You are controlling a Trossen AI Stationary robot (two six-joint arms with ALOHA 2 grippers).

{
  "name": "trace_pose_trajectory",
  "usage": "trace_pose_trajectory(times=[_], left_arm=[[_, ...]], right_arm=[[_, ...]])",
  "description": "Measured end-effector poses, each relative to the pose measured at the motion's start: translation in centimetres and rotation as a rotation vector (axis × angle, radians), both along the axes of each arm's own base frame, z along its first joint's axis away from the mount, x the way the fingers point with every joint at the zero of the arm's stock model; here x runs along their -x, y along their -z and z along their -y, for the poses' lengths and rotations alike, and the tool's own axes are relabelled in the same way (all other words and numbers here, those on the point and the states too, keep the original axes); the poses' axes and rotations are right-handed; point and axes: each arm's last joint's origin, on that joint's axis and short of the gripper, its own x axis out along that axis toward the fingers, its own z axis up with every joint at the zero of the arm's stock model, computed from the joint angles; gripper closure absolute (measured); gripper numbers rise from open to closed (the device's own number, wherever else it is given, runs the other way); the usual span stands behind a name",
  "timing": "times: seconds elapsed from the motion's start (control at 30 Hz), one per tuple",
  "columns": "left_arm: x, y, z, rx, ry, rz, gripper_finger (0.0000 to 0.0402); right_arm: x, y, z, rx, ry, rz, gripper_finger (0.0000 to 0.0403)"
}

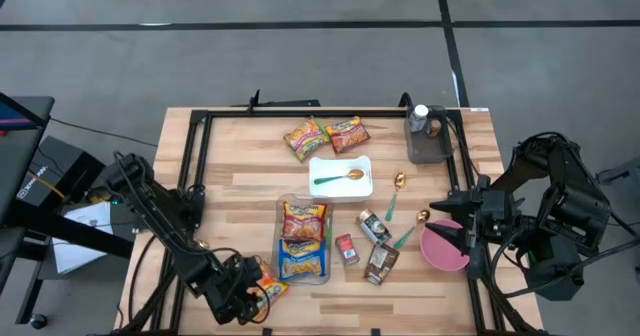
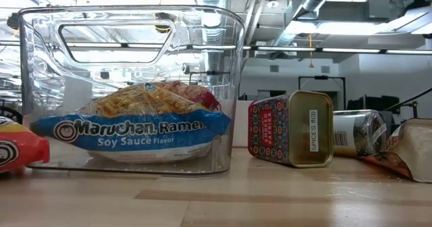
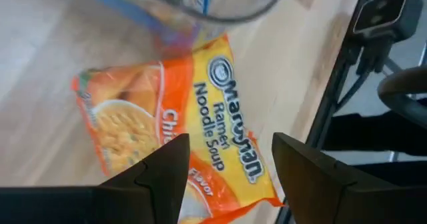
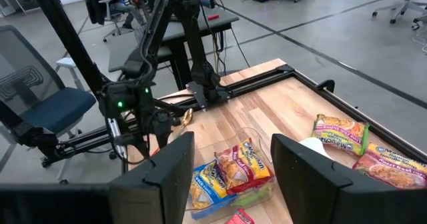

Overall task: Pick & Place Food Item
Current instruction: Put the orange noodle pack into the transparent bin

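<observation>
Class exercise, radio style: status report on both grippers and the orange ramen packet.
Left gripper open, over orange ramen packet beside clear bin. Right gripper open, waiting over pink bowl. Nothing blocking the packet.

Table (image 1: 240,166): pale wood planks, matt | bin (image 2: 223,85): clear glossy plastic | ramen packets (image 2: 135,129) in bin: shiny crinkled film | spice tin (image 2: 290,129) beside bin: printed metal | bowl (image 1: 443,248): pink, smooth
</observation>
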Motion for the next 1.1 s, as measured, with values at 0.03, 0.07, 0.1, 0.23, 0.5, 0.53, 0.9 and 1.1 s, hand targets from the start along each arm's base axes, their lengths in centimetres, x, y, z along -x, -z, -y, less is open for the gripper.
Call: trace_pose_trajectory(times=[0.03,0.07,0.1,0.23,0.5,0.53,0.9,1.1], left_arm=[[0.1,-0.1,-0.1,-0.012,-0.004,-0.001,0.0192],[0.2,0.0,-0.3,-0.026,-0.005,-0.01,0.0192],[0.3,0.1,-0.4,-0.041,-0.005,-0.022,0.0192],[0.1,0.9,-0.5,-0.098,0.025,-0.051,0.0192],[-0.2,2.8,0.3,-0.144,0.164,-0.105,0.0192],[-0.2,3.0,0.3,-0.148,0.167,-0.118,0.0192],[-0.7,3.6,0.0,-0.18,0.128,-0.112,0.0192],[-0.7,3.6,0.0,-0.177,0.109,-0.113,0.0196]], right_arm=[[0.0,0.0,0.0,0.0,0.0,0.0,0.021],[0.0,0.0,0.0,0.0,0.0,0.0,0.021],[0.0,0.0,0.0,0.0,0.0,0.0,0.021],[0.0,0.0,0.0,0.001,0.0,0.0,0.021],[0.0,0.0,-0.1,0.003,0.0,-0.002,0.021],[0.0,0.0,-0.1,0.003,0.0,-0.002,0.021],[0.0,0.1,0.0,0.001,0.001,-0.002,0.021],[0.0,0.1,-0.1,-0.009,0.004,0.001,0.021]])
